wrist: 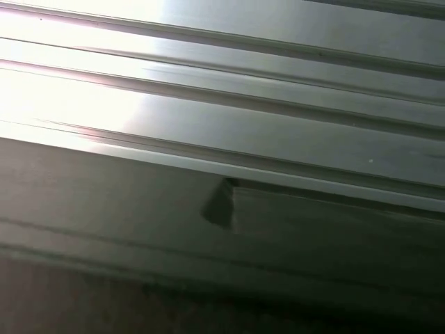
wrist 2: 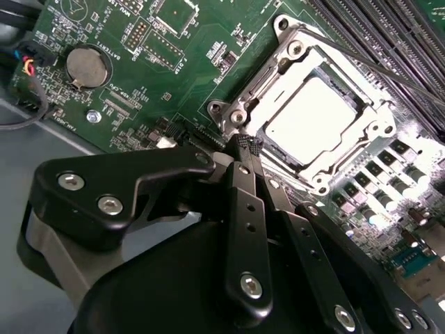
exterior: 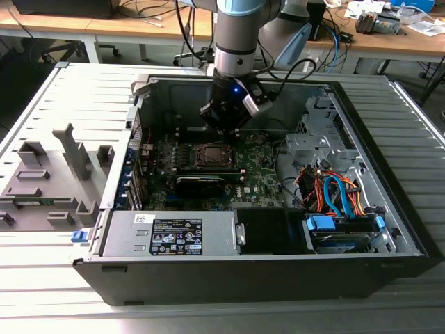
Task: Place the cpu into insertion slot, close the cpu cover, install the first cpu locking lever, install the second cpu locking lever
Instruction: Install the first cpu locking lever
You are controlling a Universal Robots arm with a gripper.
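The cpu [wrist 2: 313, 122] lies in the insertion slot [exterior: 211, 154] on the green motherboard, its pale metal top showing through the window of the cpu cover [wrist 2: 261, 94]. The silvery cover frame lies flat over it. A thin locking lever rod [wrist 2: 368, 62] runs along one side of the socket. My gripper [wrist 2: 247, 145] has its black fingers [wrist 2: 245, 209] pressed together with nothing between them. Its tip is right at a corner of the socket frame. In the exterior view the gripper [exterior: 224, 129] hangs just above the socket's far edge, inside the open computer case.
A black graphics card [exterior: 200, 182] sits just in front of the socket, and a power supply [exterior: 170, 233] lies nearer the case's front wall. Drive bays and coloured cables [exterior: 334, 195] are on the exterior view's right. A grey fixture [exterior: 49, 181] stands outside the case on the left. A coin battery [wrist 2: 88, 66] sits on the board.
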